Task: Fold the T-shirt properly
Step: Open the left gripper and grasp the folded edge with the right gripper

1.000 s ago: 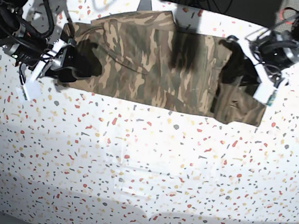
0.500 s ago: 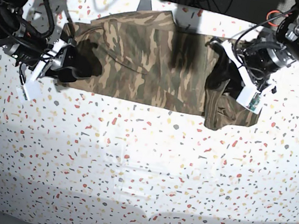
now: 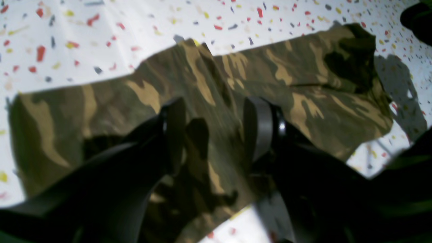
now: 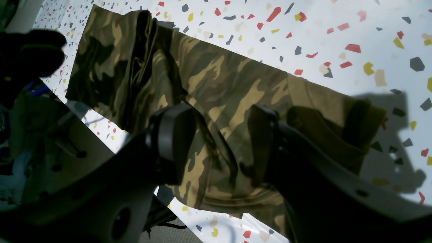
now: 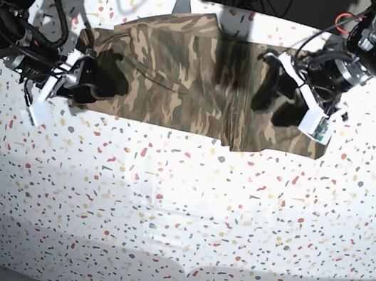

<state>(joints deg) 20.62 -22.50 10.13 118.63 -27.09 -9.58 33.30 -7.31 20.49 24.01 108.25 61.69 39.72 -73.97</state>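
Speckled white table, camouflage T-shirt (spread)

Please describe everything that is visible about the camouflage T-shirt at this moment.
The T-shirt is soft cloth in olive, brown and tan camouflage blotches. It lies stretched sideways along the far part of the speckled table, mostly flat. A folded layer overlaps the end under the left end effector. The right end effector is at the opposite end, where a plainer tan-olive hem is turned up. In both wrist views the fingers are spread with cloth between them.
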